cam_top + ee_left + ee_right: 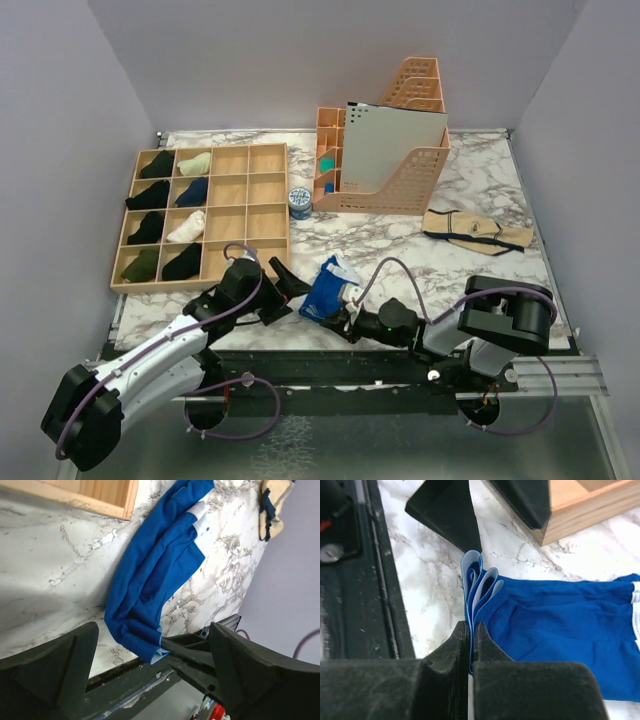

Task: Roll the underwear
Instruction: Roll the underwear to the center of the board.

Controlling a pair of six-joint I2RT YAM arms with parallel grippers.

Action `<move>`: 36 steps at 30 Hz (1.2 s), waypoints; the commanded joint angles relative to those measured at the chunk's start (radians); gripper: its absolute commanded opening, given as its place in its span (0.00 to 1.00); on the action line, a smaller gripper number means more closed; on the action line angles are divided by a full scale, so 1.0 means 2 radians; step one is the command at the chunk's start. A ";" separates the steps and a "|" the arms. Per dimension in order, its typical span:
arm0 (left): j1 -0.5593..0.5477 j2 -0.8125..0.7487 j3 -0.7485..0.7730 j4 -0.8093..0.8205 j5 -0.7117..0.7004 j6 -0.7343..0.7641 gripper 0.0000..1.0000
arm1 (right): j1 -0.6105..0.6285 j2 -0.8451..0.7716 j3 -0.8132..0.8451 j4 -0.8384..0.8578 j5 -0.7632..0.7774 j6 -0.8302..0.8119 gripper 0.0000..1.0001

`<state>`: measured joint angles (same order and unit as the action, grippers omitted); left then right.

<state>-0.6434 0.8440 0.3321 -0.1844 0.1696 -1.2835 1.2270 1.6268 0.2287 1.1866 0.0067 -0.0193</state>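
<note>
The blue underwear (328, 283) lies folded in a long strip on the marble table near its front edge; it also shows in the left wrist view (155, 575) and the right wrist view (560, 615). My right gripper (337, 314) is shut on the near end of the strip, pinching its light-blue edge between the fingertips (471, 632). Its fingers (197, 652) show in the left wrist view holding that end. My left gripper (291, 296) is open and empty just left of the strip, its jaws wide apart (150, 680), not touching the cloth.
A wooden grid organizer (228, 218) holding several rolled socks stands at the back left, its corner (580, 505) close to the underwear. A peach file holder (395, 155), a small blue tin (300, 202) and a beige garment (476, 232) lie behind. The table's front rail (400, 365) is right below.
</note>
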 commanded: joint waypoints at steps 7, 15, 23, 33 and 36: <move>0.001 -0.061 -0.065 0.108 0.010 0.093 0.97 | -0.081 0.079 -0.020 0.144 -0.119 0.254 0.00; 0.001 -0.067 -0.083 0.140 0.033 0.118 0.90 | -0.132 0.081 0.008 0.029 -0.136 0.332 0.00; 0.001 -0.006 -0.067 0.104 0.032 0.170 0.85 | -0.175 0.093 0.069 -0.142 -0.175 0.362 0.01; 0.000 0.030 -0.074 0.142 0.003 0.153 0.71 | -0.212 0.108 0.075 -0.181 -0.233 0.377 0.02; 0.000 0.052 -0.071 0.152 0.001 0.147 0.63 | -0.218 0.117 0.072 -0.171 -0.244 0.382 0.02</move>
<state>-0.6434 0.9043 0.1860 0.0784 0.2089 -0.9844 0.8116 1.8004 0.3973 0.9760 -0.4522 0.7532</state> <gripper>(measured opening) 0.674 0.046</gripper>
